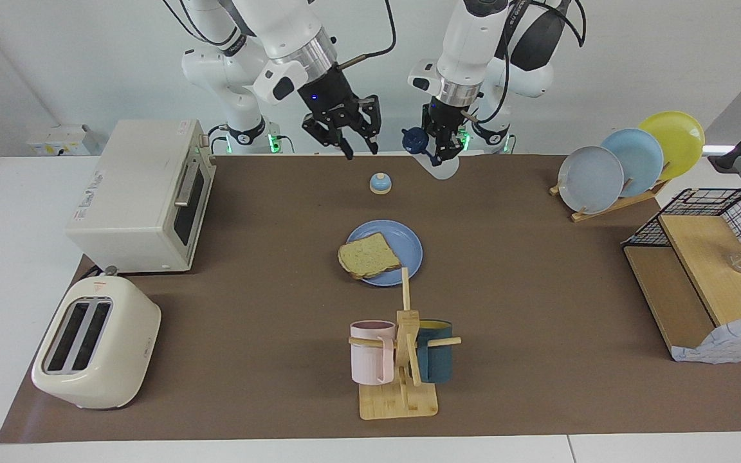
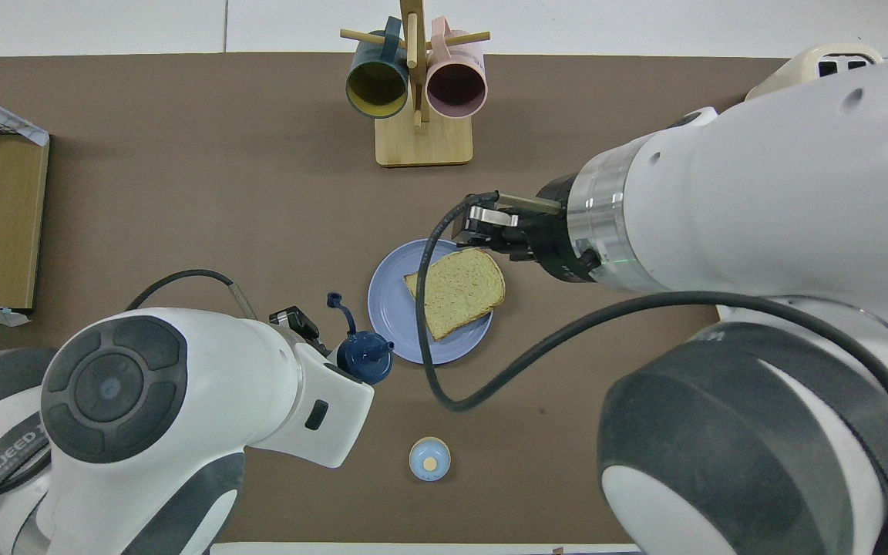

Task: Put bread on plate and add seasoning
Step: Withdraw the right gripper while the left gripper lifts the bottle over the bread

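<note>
The bread point(image 1: 368, 255) lies on the blue plate point(image 1: 409, 241) at mid-table, overhanging its rim; the overhead view shows the bread point(image 2: 459, 289) and plate point(image 2: 398, 331) too. My left gripper point(image 1: 442, 146) is shut on the seasoning bottle point(image 1: 446, 169), holding it tilted in the air over the mat's edge by the robots. Its navy cap point(image 2: 364, 359) has the small lid flipped open on its strap. My right gripper point(image 1: 361, 152) hangs open and empty over the mat's edge near the bell, apart from the bottle; from overhead the right gripper point(image 2: 482, 225) covers the plate's rim.
A blue-domed bell point(image 1: 380, 183) sits between the plate and the robots. A white oven point(image 1: 139, 193) and toaster point(image 1: 97, 350) stand at the right arm's end. The mug tree point(image 1: 402, 360) stands farther out, with a plate rack point(image 1: 628, 161) and wire shelf point(image 1: 705, 270) at the left arm's end.
</note>
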Controlling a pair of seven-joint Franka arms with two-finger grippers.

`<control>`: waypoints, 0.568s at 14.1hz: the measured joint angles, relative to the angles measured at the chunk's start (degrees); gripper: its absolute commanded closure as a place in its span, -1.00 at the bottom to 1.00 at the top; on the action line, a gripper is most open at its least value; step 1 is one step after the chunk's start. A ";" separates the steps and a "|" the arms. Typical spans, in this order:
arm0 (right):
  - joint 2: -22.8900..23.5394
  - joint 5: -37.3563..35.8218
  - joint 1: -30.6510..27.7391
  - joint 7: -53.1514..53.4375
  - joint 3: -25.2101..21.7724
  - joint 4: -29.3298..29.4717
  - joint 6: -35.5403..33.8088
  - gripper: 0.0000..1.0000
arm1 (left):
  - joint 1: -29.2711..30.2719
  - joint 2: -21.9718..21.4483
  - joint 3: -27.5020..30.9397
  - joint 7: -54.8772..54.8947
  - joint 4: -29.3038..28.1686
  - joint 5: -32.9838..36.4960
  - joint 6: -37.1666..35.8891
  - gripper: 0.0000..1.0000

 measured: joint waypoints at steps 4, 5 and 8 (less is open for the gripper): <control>-0.03 -5.20 -0.36 -21.08 -14.99 -3.33 -0.37 -1.00 | 0.00 0.00 0.09 0.03 0.00 0.53 0.00 1.00; 0.18 -7.27 -0.84 -25.14 -18.69 -4.21 -0.70 -1.00 | 0.00 0.00 0.06 0.11 0.00 2.31 0.00 1.00; 1.05 -16.43 -1.44 -30.28 -23.39 -6.15 -2.95 -1.00 | -0.02 0.16 -1.73 0.27 -0.02 12.85 -0.92 1.00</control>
